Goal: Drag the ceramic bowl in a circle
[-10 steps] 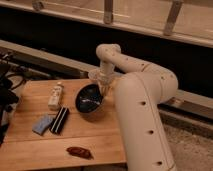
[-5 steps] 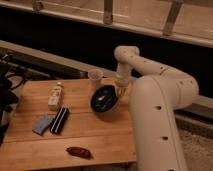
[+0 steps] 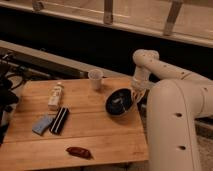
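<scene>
The ceramic bowl (image 3: 119,102) is round, glossy and dark, with pale streaks inside. It is held tilted above the wooden table (image 3: 95,135) near the right edge. My gripper (image 3: 135,92) comes down from the white arm (image 3: 170,80) at the bowl's right rim and holds it there. A small pale cup (image 3: 95,78) stands just behind and to the left of the bowl.
A pale bottle (image 3: 55,96) lies at the table's left. A blue sponge (image 3: 42,124) and a black striped object (image 3: 59,120) lie in front of it. A dark red packet (image 3: 79,152) lies near the front edge. A rail and dark wall run behind.
The bowl and my gripper have moved to the right above the table, from near the middle toward the right edge. The cup, earlier hidden behind the arm, now shows.
</scene>
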Controlling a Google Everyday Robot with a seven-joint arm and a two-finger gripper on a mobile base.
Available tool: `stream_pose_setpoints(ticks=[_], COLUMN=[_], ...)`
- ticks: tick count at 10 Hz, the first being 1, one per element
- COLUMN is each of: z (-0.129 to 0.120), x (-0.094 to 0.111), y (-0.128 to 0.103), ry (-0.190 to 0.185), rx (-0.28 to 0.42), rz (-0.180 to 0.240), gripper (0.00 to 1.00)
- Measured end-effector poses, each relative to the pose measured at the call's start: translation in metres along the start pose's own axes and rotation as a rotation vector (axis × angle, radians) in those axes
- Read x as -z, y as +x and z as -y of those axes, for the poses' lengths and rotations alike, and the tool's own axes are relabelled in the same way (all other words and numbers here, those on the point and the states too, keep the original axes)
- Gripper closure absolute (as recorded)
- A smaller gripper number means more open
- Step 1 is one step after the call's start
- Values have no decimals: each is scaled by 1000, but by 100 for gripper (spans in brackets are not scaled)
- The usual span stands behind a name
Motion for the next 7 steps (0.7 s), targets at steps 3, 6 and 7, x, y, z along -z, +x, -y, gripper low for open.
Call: stream_pose_setpoints(ticks=[3, 6, 7], z=[-22, -72, -83], x=[-5, -8, -10], y=[9, 6, 12], ry=[33, 68, 84], rx=[44, 109, 135], rz=[-11, -28, -35], gripper=[90, 90, 90])
